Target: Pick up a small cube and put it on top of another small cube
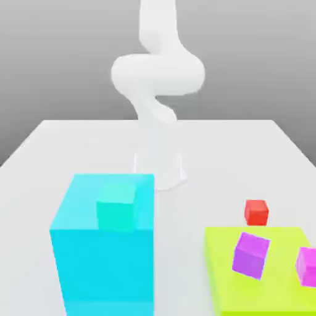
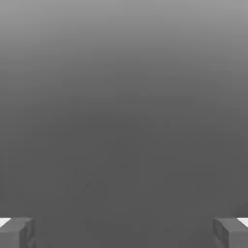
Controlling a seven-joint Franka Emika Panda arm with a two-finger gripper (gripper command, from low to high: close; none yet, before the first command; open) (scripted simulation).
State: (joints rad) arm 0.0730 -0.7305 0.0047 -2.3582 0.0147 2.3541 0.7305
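The small red cube (image 1: 256, 212) rests on the white table, toward the exterior view's right, just behind the far edge of a lime-green platform (image 1: 222, 271). Two magenta cubes (image 1: 250, 255) (image 1: 307, 266) sit on that platform. A teal cube (image 1: 116, 207) lies on top of a large cyan block (image 1: 102, 265). The white arm (image 1: 157, 74) rises at the back of the table, well away from the cubes. In the hand view my gripper (image 2: 124, 232) is open, its grey fingertips (image 2: 17, 231) far apart, with only plain grey background between them.
The tall cyan block stands at the front, toward the exterior view's left. The low lime-green platform fills the front right corner. White table surface (image 1: 62, 154) stretches between these and the arm's base (image 1: 159, 170).
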